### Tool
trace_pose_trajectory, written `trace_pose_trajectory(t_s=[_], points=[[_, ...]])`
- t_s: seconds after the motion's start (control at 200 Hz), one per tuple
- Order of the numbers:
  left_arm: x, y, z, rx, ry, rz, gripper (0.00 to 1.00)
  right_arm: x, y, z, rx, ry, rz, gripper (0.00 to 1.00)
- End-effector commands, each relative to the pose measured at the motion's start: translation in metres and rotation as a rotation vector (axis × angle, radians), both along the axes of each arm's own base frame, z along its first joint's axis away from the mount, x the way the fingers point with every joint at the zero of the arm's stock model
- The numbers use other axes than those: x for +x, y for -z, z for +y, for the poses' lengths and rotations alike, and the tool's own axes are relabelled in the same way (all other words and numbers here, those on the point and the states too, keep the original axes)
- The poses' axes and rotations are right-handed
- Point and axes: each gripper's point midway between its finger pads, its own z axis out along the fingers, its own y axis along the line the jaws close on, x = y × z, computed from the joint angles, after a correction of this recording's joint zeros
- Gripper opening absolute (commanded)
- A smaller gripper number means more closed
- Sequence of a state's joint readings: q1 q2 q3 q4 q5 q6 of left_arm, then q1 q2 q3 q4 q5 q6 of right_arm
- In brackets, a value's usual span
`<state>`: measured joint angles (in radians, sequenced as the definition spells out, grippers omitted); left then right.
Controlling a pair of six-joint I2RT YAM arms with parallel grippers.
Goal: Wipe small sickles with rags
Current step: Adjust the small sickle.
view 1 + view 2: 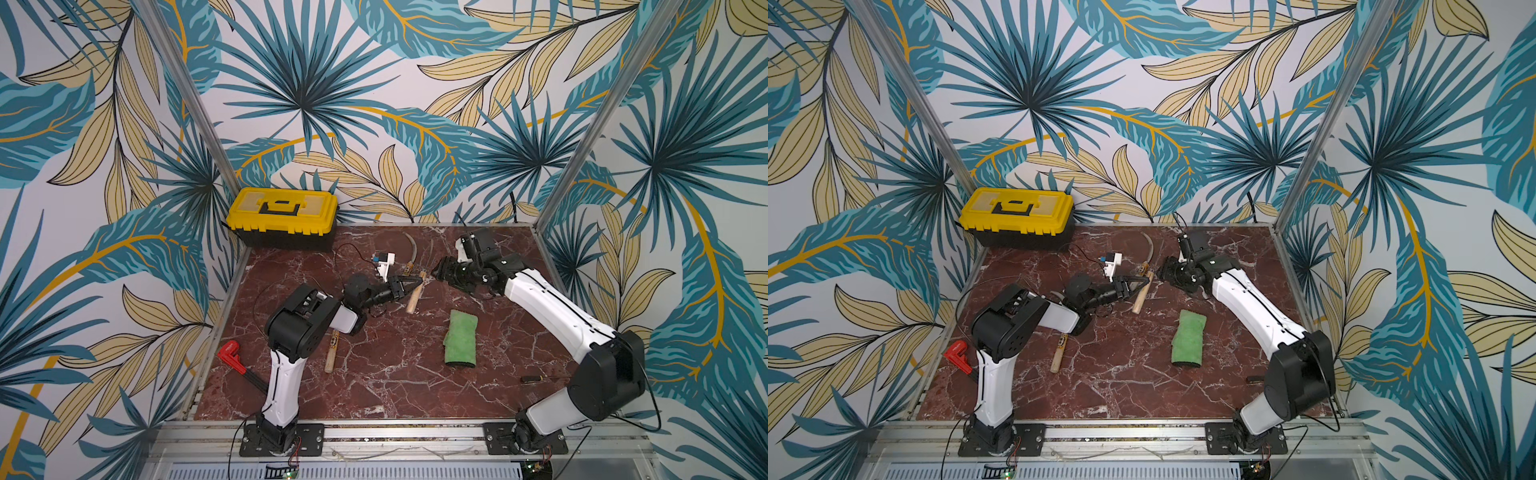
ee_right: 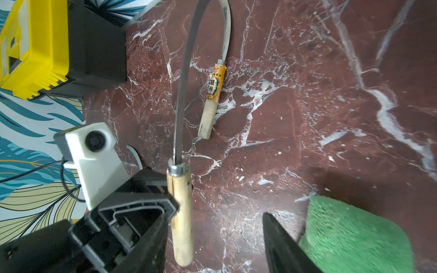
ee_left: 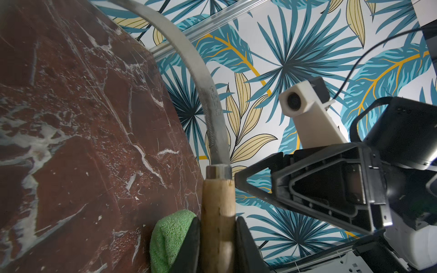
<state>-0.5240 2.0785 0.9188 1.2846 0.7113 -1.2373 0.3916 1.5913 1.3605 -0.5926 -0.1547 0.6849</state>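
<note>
Rag [image 1: 460, 338] green; toolbox [image 1: 282, 216] yellow-black; table [image 1: 395, 374] red-brown marble, white veins; walls [image 1: 374, 83] teal-yellow leaf print.

Palm-leaf wallpaper [image 1: 374, 83] on all walls — red marble tabletop [image 1: 395, 374]

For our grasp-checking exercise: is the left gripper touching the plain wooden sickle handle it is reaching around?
Touching. The left wrist view shows the left gripper with its fingers pressed against both sides of the sickle handle, with no gap visible.
</note>
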Motion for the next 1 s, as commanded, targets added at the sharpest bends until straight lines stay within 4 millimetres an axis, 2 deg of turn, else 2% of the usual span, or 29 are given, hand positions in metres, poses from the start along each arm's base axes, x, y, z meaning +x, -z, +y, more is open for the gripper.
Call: trace_pose_trajectory(t_s=[0.0,0.295,0.421,0.566,0.626,0.741,0.836,0.996], points=[[-0.003,-0.021,-0.001,-0.017,0.003,-0.063,0.0,0.018,-0.004,0.02,0.071,0.013,-0.02,0.63],[-0.004,-0.021,-0.002,-0.018,0.011,-0.059,0.0,0.037,0.009,0.043,0.088,-0.008,0.004,0.59],[-0.004,-0.022,-0.002,-0.018,0.011,-0.06,0.0,0.035,0.023,0.05,0.091,-0.02,0.037,0.55],[-0.003,-0.019,-0.002,-0.016,0.011,-0.056,0.0,0.031,0.029,0.055,0.091,-0.03,0.054,0.49],[-0.003,-0.019,-0.002,-0.016,0.01,-0.056,0.0,0.029,0.031,0.055,0.086,-0.032,0.059,0.45],[-0.002,-0.022,-0.003,-0.02,0.012,-0.059,0.0,0.026,0.031,0.055,0.077,-0.034,0.059,0.27],[-0.003,-0.024,-0.004,-0.023,0.021,-0.06,0.12,0.026,0.03,0.053,0.071,-0.025,0.05,0.18],[-0.006,-0.024,-0.004,-0.022,0.032,-0.057,0.26,0.031,0.02,0.048,0.081,0.023,0.011,0.14]])
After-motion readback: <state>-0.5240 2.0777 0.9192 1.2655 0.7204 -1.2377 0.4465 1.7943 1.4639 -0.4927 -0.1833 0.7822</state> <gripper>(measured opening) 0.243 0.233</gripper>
